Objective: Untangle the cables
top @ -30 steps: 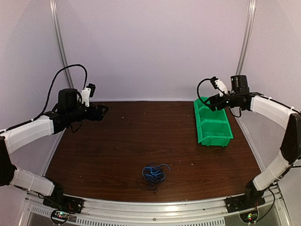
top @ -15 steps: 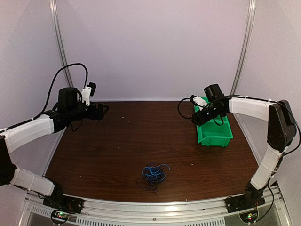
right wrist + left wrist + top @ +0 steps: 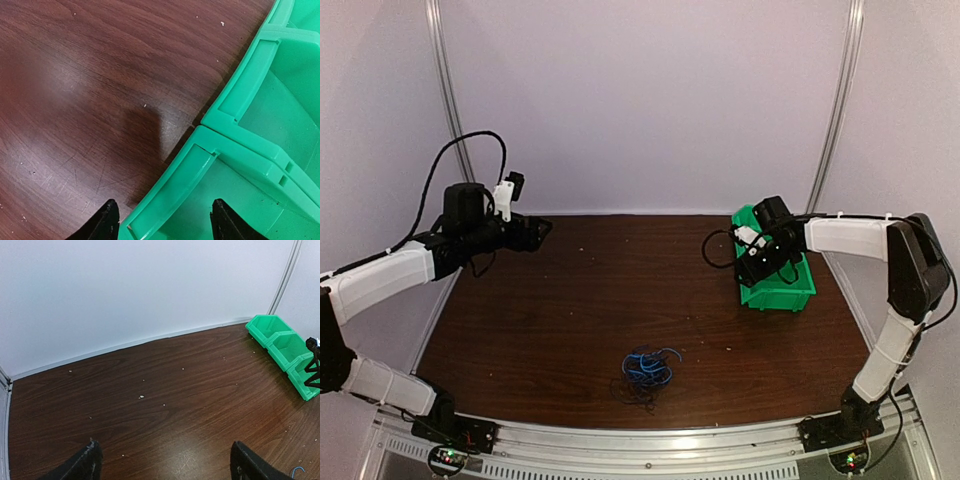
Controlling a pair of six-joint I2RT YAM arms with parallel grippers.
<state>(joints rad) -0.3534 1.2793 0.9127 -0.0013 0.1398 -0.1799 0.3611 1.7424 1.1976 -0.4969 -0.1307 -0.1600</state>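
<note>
The cables [image 3: 644, 372] lie in 1 small tangle of blue and dark wire on the brown bench [image 3: 580, 290], close to its near edge and about midway along it. Nothing touches them. A short curl of blue wire [image 3: 297, 471] shows at the bottom right corner of the left wrist view.

The left gripper [image 3: 538, 232] hangs above the far left corner of the bench, pointing across toward the right edge. Its jaws stand wide and hold nothing; in its own camera the gripper [image 3: 162, 460] frames only bare wood.

The right gripper [image 3: 752, 272] points down at the left rim of the green bins [image 3: 785, 290], which sit in a row by the far right corner along the right edge. Its jaws are wide too, and empty: the right wrist view shows the gripper [image 3: 162, 220] straddling the left rim of one bin. Both arms are well apart from the tangle.
</note>
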